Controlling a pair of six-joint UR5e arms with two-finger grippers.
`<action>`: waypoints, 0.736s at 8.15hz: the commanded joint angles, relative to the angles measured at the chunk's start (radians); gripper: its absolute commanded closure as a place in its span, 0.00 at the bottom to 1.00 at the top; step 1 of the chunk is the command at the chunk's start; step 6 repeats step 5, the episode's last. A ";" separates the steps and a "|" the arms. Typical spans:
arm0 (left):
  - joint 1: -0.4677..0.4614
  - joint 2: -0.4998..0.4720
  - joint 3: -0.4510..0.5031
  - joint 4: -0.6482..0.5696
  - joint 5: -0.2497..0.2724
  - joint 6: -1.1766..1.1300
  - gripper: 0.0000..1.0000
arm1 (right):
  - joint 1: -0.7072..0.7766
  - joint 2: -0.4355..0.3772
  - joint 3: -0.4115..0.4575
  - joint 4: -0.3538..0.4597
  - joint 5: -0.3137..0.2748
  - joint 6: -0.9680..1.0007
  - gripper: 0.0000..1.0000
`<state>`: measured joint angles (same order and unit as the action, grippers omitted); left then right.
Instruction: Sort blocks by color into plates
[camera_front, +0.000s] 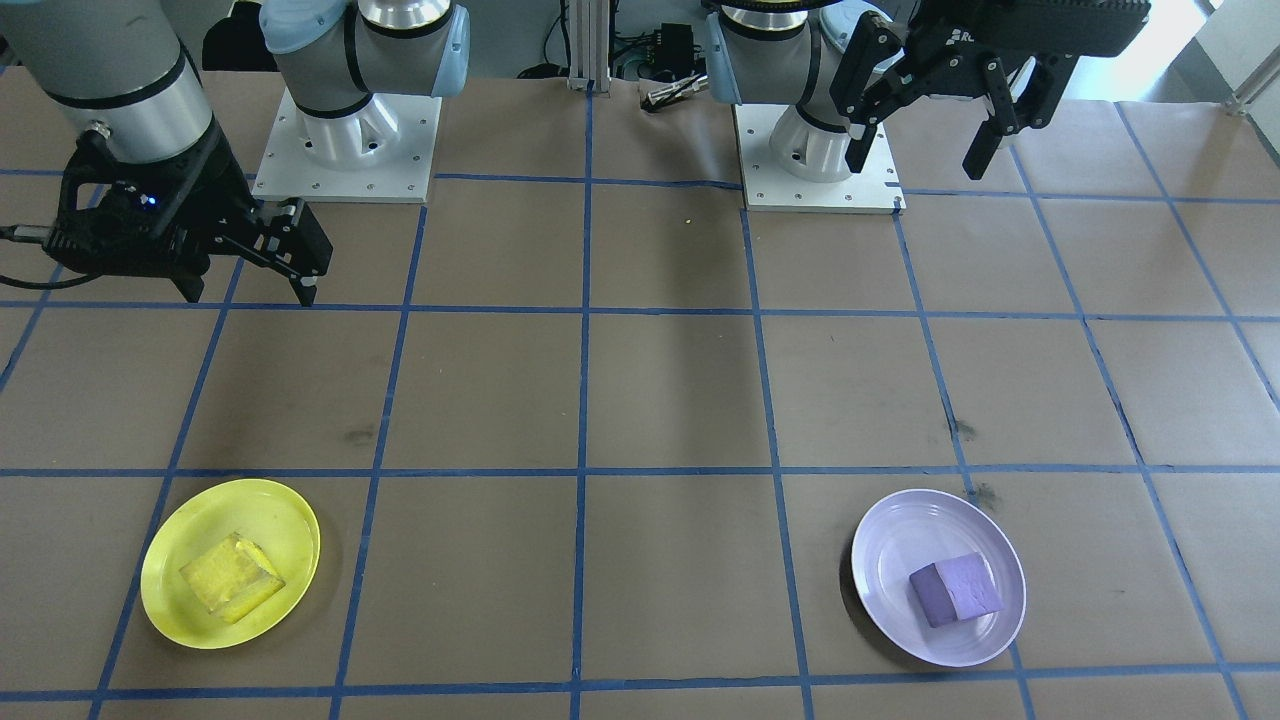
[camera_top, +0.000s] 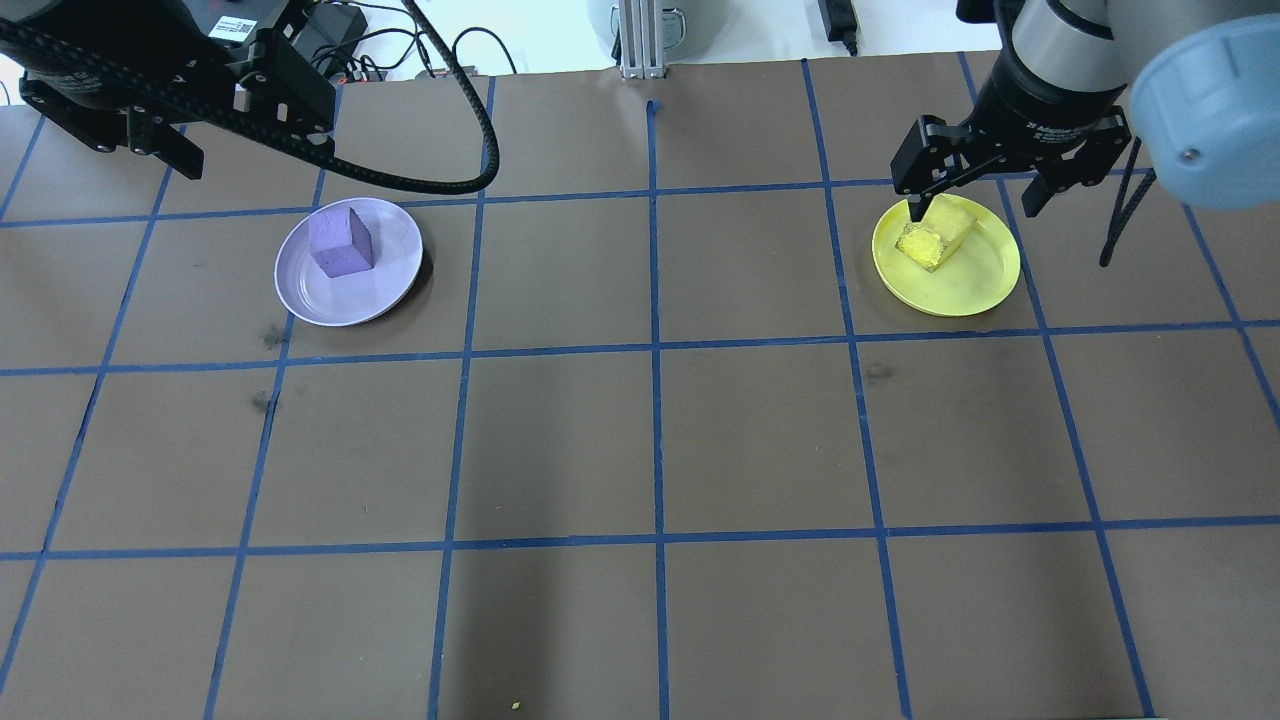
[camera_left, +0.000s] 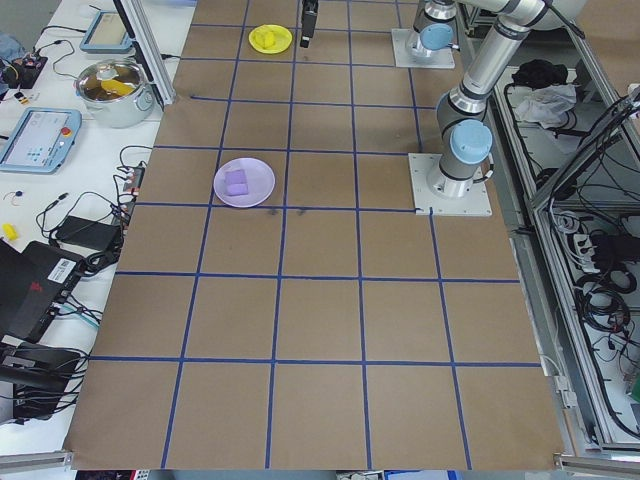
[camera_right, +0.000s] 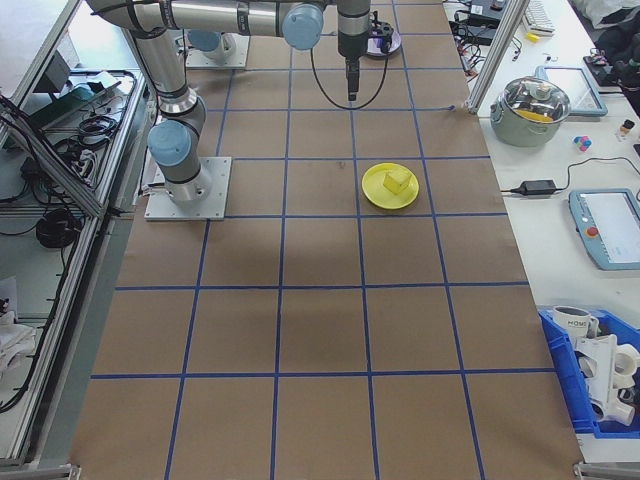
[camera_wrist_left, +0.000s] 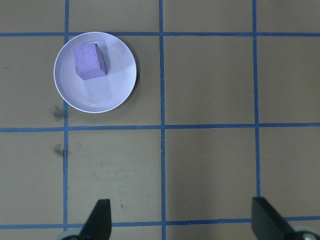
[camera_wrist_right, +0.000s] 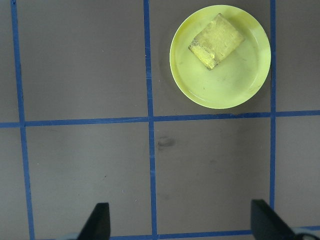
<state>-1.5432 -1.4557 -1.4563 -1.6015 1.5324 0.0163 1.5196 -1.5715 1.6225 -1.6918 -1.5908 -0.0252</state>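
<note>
The yellow block (camera_front: 232, 580) lies in the yellow plate (camera_front: 178, 600), which also shows in the right wrist view as yellow plate (camera_wrist_right: 225, 90) holding the yellow block (camera_wrist_right: 216, 41). Inside the lavender plate (camera_front: 890, 560) sits the purple block (camera_front: 955, 589); the left wrist view shows the same lavender plate (camera_wrist_left: 115, 95) and purple block (camera_wrist_left: 89, 61). My right gripper (camera_front: 250, 290) hangs open high above the table, back from the yellow plate. My left gripper (camera_front: 920, 155) is open too, raised near its base, with nothing between its fingers.
Both arm bases stand on white mounting plates (camera_front: 345, 150) at the robot's edge. Blue tape lines grid the brown table. Off the table's far side are a metal pot (camera_left: 117, 88), tablets and cables; a blue bin (camera_right: 600, 370) sits off one corner.
</note>
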 joint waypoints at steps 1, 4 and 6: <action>0.000 0.000 0.001 0.000 0.000 0.001 0.00 | 0.004 -0.036 0.031 0.006 -0.005 -0.001 0.00; 0.000 0.000 0.001 0.000 0.000 -0.001 0.00 | 0.004 -0.035 0.036 0.001 -0.014 -0.009 0.00; 0.000 0.000 0.001 0.000 0.000 -0.001 0.00 | 0.004 -0.035 0.036 0.003 -0.014 -0.012 0.00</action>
